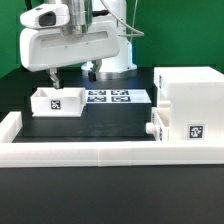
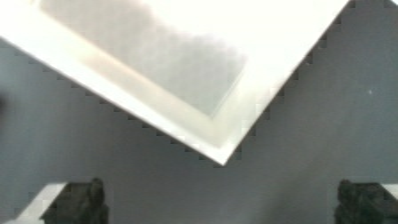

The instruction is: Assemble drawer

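Note:
A small white tray (image 1: 55,101) with a black-and-white tag on its side stands on the dark table at the exterior view's left. My gripper (image 1: 55,80) hangs just above its far edge, open and empty. In the wrist view a corner of the tray (image 2: 151,50) fills the picture beyond my gripper (image 2: 222,205), and one dark fingertip (image 2: 75,200) shows at each lower corner, far apart. The large boxy housing (image 1: 186,95) stands at the exterior view's right, with a tag low on its front. A second white tray part with a small knob (image 1: 152,128) sits in its lower side.
The marker board (image 1: 112,97) lies flat between the tray and the housing. A long low white border wall (image 1: 90,153) runs along the front and up the left side. The arm's white base (image 1: 110,60) stands behind the board.

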Robot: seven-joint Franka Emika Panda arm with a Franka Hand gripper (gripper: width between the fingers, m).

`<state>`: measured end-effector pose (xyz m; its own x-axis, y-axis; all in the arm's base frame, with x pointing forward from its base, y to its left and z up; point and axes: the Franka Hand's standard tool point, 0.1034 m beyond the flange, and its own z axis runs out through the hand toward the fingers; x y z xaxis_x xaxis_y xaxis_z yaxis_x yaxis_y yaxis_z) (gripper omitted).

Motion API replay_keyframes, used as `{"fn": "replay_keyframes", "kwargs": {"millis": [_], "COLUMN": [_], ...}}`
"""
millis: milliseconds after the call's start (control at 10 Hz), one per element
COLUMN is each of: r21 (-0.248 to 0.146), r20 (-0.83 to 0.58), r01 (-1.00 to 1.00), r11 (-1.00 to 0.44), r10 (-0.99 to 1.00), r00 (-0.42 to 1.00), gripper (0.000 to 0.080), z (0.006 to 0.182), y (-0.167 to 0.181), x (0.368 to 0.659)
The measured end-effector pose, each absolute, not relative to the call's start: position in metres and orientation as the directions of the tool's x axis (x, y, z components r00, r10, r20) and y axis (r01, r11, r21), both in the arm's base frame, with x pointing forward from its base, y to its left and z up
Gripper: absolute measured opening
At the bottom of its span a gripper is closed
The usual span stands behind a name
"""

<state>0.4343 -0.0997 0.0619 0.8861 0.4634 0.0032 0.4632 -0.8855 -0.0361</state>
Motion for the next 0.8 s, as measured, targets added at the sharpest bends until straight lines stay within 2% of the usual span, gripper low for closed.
{"fn": "replay_keyframes", "kwargs": {"millis": [100,200,600,800], "r21": [-0.025,-0.04,-0.035,-0.017], "r20": [0.008,-0.015,0.0,0.015], "r01": [0.392,0.302,0.11,0.076], "r11": [-0.92,-0.952,-0.993,-0.997], "r10": [0.392,0.303,0.111,0.076], "r00": [0.92,0.953,0.994,0.997], "gripper": [0.0649,0.0649,0.0649,0.0649], "z": [0.046,0.045,0.043,0.027], "y": [-0.111,-0.109,-0.103,-0.079], "x": [0.411,0.406,0.41,0.401]}}
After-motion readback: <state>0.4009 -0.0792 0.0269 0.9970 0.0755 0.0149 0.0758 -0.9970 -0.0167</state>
